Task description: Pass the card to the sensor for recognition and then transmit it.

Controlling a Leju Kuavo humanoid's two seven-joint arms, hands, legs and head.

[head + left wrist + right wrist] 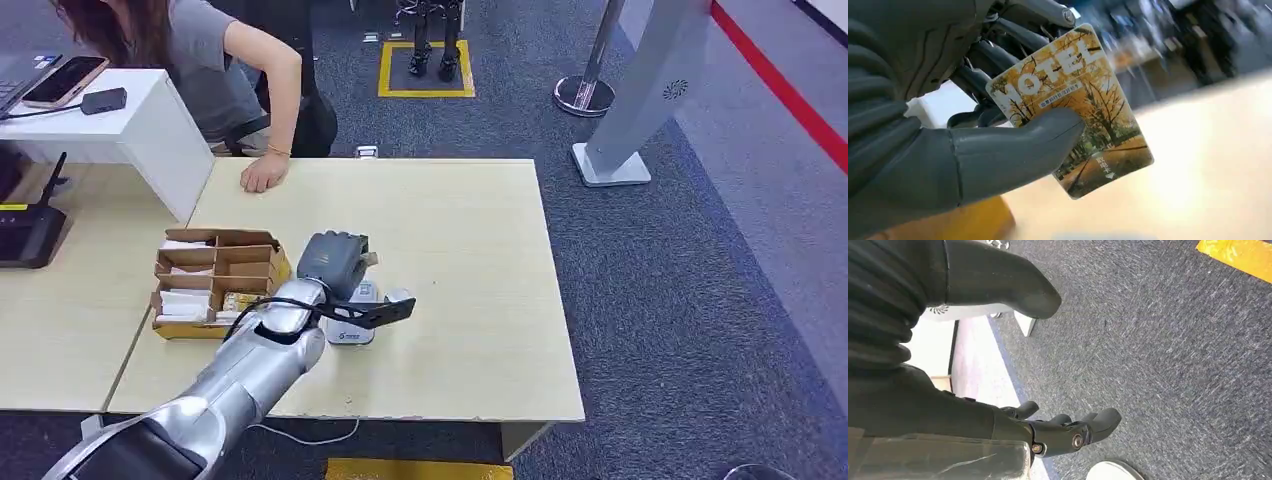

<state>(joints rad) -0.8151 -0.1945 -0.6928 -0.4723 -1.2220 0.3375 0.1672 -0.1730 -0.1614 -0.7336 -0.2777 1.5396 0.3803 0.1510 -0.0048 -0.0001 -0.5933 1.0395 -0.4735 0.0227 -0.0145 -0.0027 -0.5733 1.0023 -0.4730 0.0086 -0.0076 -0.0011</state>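
My left hand [332, 262] hovers over the wooden table [470, 260], just above the small white card sensor [352, 330]. It pinches a yellow hotel card [1075, 100] printed with autumn trees between the thumb [1013, 155] and the darker fingers. In the head view the hand hides most of the card; a corner peeks out by its right side [371, 258]. My right hand [1058, 432] hangs at my side above grey carpet, fingers apart with nothing in them.
A cardboard box [215, 280] with compartments holding cards stands left of the sensor. A person [200, 60] sits at the far side, one hand [263, 172] resting on the table edge. A black router [30, 230] lies on the left desk. A grey gate post [650, 90] stands beyond.
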